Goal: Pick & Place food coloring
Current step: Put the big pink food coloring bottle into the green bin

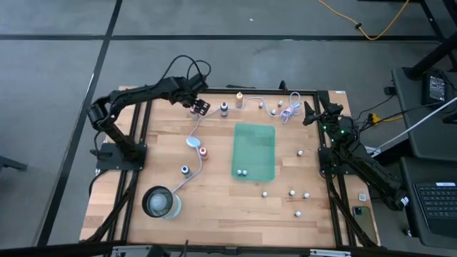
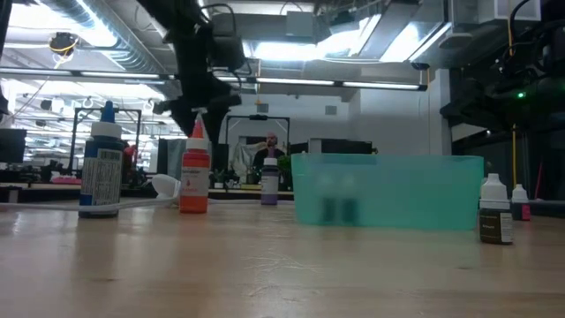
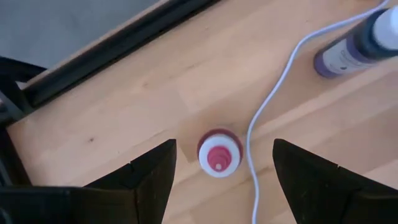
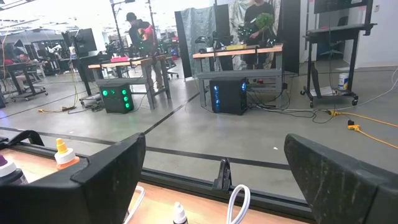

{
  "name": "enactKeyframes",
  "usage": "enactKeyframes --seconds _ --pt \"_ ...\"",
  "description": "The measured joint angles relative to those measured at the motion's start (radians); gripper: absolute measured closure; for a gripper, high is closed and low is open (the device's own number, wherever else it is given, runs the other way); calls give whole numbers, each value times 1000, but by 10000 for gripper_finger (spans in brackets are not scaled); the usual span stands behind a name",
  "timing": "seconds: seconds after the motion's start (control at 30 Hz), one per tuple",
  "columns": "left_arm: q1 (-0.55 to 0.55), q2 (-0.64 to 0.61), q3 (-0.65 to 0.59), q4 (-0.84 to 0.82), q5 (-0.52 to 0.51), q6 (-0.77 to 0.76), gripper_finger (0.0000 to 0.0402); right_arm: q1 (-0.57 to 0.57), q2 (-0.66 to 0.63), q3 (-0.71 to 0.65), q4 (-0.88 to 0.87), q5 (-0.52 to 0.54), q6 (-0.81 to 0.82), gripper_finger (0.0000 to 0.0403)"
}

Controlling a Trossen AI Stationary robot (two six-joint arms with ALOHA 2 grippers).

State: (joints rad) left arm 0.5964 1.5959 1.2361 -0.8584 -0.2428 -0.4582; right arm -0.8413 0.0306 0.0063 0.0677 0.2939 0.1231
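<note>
Left gripper, fingers apart over the red bottle at upper centre, could snag the cable beside it while closing

Grey concrete floor crossed by dark seam lines, with a yellow cable trailing over it beyond the pale wooden counter in its black metal frame. Open workshop hall under long white ceiling strip lights; wooden workbenches on metal legs, black computer towers with green and blue lights. People stand at the benches in the distance.
</note>
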Motion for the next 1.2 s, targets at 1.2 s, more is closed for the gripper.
enactKeyframes --seconds 1.2 --pt "-12 31 -123 146 45 35 278 0 0 0 0 0 0 19"
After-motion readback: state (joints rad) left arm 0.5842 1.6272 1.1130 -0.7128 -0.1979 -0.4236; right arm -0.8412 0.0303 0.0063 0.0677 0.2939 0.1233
